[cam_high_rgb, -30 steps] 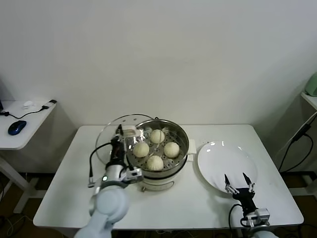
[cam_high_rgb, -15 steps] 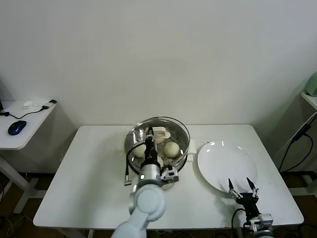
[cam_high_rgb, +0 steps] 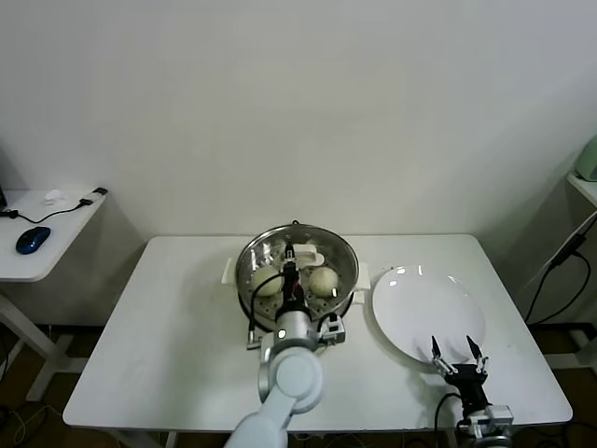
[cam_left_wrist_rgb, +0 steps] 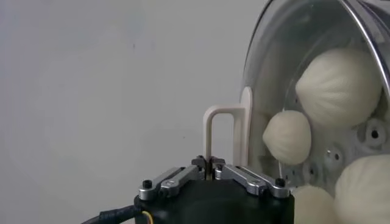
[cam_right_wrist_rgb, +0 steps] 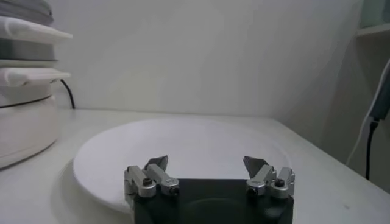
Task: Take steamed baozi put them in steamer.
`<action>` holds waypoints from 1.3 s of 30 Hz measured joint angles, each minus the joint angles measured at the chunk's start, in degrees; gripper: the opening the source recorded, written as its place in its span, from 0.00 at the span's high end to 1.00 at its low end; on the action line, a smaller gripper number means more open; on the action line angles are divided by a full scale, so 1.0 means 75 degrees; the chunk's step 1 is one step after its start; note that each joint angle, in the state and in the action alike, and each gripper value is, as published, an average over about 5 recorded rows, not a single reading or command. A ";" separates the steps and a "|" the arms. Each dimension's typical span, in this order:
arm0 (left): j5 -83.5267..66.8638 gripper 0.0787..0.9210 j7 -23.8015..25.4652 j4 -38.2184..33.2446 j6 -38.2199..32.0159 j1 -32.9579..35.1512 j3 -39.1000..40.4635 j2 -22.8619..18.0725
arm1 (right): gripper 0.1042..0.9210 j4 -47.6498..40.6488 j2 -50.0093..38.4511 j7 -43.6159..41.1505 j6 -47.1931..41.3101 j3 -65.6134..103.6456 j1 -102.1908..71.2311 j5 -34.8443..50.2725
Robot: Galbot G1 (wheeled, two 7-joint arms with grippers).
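The left tool (cam_high_rgb: pixel 287 250) is pinching the cream handle (cam_left_wrist_rgb: pixel 222 137) of the round glass lid (cam_high_rgb: pixel 297 261), its fingers closed tight on it, and is holding the lid directly over the steamer (cam_high_rgb: pixel 347 297) at the middle of the white counter (cam_high_rgb: pixel 168 327). The baozi (cam_left_wrist_rgb: pixel 338 85) are sitting inside the steamer on its perforated tray, showing through the glass. The right tool (cam_high_rgb: pixel 457 353) is waiting with its fingers spread wide and holding nothing, at the near edge of the white plate (cam_high_rgb: pixel 424 308) just beside the steamer.
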 measured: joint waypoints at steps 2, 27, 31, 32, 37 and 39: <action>0.0046 0.93 -0.0045 0.0060 -0.0001 -0.0002 -0.0030 -0.0016 | 0.12 -0.0029 0.0017 0.0008 0.0044 -0.0001 0.0002 -0.0009; 0.0163 0.57 -0.0234 0.0026 -0.0069 0.0183 -0.0071 0.0074 | 0.12 -0.0153 0.0021 -0.0050 0.0260 -0.0084 -0.0047 -0.0111; 0.0024 0.42 -0.0149 -0.0265 -0.0102 0.0280 0.0002 0.0217 | 0.12 -0.0083 -0.0031 -0.0051 0.0207 -0.0108 -0.0111 -0.0048; -0.0028 0.38 -0.0131 -0.0361 -0.0119 0.0314 0.0018 0.0264 | 0.12 -0.0063 -0.0041 -0.0039 0.0194 -0.0118 -0.0125 -0.0029; -0.0502 0.20 -0.0171 -0.0996 -0.0283 0.0575 0.0012 0.0574 | 0.12 0.0045 -0.0072 0.0014 0.0154 -0.0123 -0.0150 0.0011; -0.0883 0.15 -0.0324 -0.1295 -0.0443 0.0720 -0.0060 0.0715 | 0.12 0.0095 -0.0068 0.0021 0.0176 -0.0097 -0.0144 0.0005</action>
